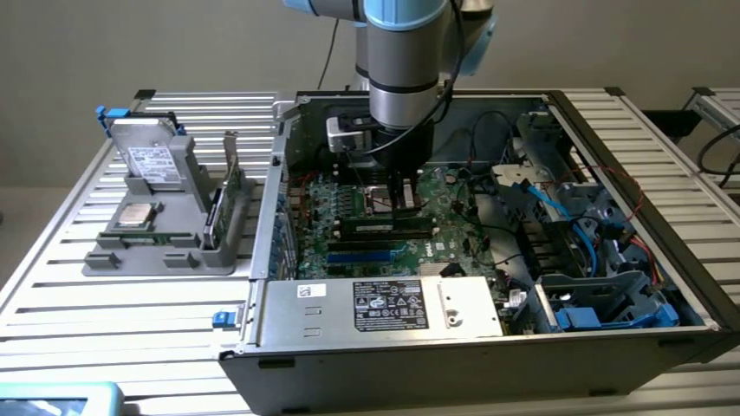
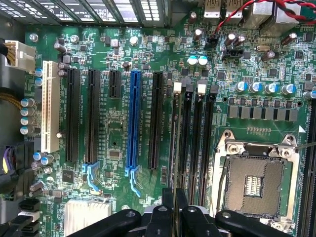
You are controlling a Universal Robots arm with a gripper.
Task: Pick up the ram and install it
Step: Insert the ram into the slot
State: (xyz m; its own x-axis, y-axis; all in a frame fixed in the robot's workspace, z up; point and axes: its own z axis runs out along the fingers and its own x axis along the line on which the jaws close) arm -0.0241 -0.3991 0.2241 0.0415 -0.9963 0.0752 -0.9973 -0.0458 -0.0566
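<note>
Claw (image 2: 174,201): clenched on ram (image 2: 174,148) | ram: edge-up among black memory slots (image 2: 207,148) | base: green motherboard (image 2: 118,133), open case (image 1: 382,355)

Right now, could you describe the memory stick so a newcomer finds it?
Look into the open grey computer case, at its green motherboard. Under the arm's gripper sits the slim dark memory stick, with a white label unlike the empty blue slot nearby.

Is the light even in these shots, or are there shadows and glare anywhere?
Exterior view: soft, even light; the case darker inside under the arm; table slats bright. Wrist view: motherboard evenly lit, small glints on the processor socket's metal frame.
</note>
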